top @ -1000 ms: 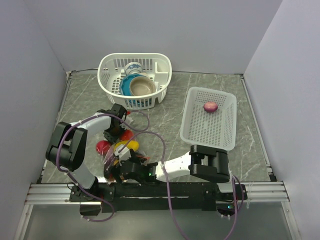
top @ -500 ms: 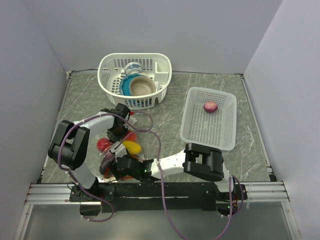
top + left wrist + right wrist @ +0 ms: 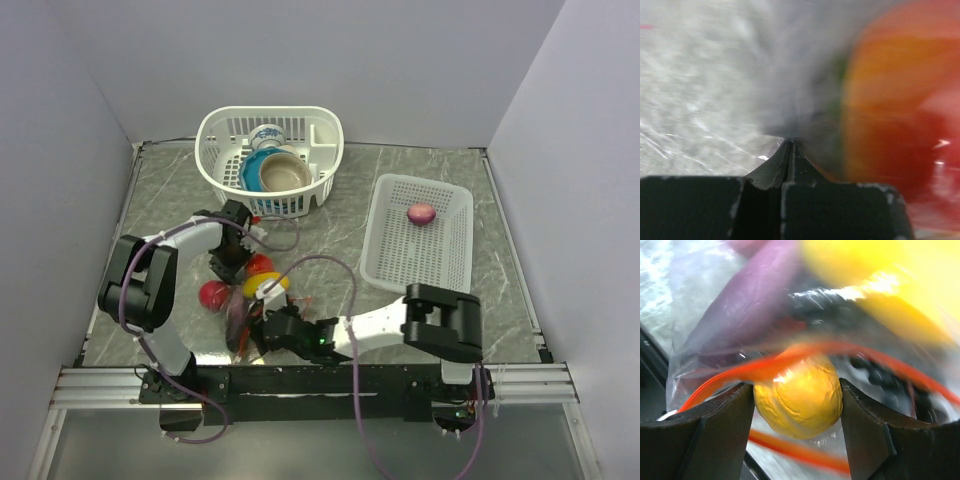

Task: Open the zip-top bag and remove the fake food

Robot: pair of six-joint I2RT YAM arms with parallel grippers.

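Grey marbled tabletop (image 3: 350, 195), lavender walls (image 3: 400, 70)

Left wrist view: orange-red fruit (image 3: 890, 100), blurred, cut by right edge. Right wrist view: yellow fruit (image 3: 890, 275), blurred, cut by top edge; purple piece (image 3: 750, 305), smeared, possibly eggplant; lemon (image 3: 797, 395), flanks hidden by fingers (image 3: 715, 440).

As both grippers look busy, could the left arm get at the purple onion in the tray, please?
Probably not: the left gripper is pinching the zip-top bag, and the onion lies across the table in the white tray.
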